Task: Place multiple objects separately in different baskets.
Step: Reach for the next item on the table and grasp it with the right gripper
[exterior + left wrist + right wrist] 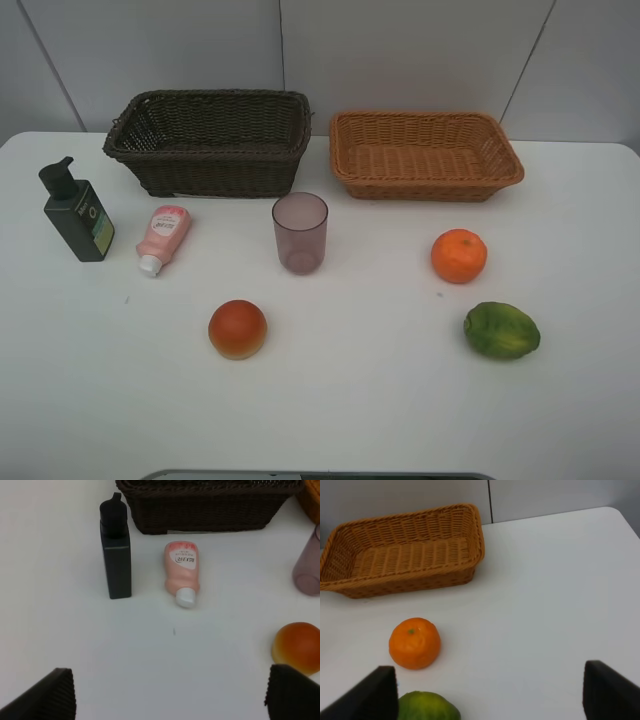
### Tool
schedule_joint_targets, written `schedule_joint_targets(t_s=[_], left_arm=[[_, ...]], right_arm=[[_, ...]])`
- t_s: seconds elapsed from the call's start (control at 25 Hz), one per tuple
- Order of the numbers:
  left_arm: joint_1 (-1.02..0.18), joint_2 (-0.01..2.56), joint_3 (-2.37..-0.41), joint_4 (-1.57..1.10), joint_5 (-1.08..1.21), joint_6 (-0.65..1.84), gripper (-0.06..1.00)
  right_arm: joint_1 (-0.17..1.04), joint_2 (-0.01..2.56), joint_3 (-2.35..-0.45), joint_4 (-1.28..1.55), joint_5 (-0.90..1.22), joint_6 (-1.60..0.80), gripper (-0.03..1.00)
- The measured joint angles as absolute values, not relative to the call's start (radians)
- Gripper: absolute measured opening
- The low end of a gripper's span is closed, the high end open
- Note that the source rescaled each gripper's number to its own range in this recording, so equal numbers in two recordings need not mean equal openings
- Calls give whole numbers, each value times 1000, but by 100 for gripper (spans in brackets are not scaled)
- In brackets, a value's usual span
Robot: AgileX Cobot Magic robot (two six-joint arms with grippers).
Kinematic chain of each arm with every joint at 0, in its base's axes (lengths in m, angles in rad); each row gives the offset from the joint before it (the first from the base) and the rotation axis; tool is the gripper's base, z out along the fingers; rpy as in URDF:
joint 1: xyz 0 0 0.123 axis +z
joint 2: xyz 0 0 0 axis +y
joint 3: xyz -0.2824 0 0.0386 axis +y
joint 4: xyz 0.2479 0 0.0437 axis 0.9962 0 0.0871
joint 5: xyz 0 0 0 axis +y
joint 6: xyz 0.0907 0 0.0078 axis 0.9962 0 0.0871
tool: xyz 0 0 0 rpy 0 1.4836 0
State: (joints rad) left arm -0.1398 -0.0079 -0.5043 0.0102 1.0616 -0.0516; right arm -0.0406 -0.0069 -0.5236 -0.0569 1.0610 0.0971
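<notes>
While all six objects lay on the white table (360, 410), nothing showed in the dark brown basket (220, 172) or the tan basket (425, 186) behind them. The pump bottle (76, 212) stood upright, rigid and probably heaviest, best gripped across its flat body. The pink tube (163, 237) lay flat and looked soft, calling for a light grip at mid-length. The purple cup (300, 232) appeared thin and slick. The red-orange fruit (238, 329), orange (459, 255) and green citrus (501, 330) could roll, so each should be taken across its widest part. Only the wrist views showed the left gripper (170, 700) and right gripper (490, 700), both spread wide and holding nothing; only the high view showed all the objects together.
</notes>
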Motion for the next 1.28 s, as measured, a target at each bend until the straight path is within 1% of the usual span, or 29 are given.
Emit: schedule_joint_targets(t_s=[1.28], left_arm=[[-140, -8, -504, 10, 1062, -52, 98]], right_arm=[[-41, -7, -524, -57, 1061, 97, 55]])
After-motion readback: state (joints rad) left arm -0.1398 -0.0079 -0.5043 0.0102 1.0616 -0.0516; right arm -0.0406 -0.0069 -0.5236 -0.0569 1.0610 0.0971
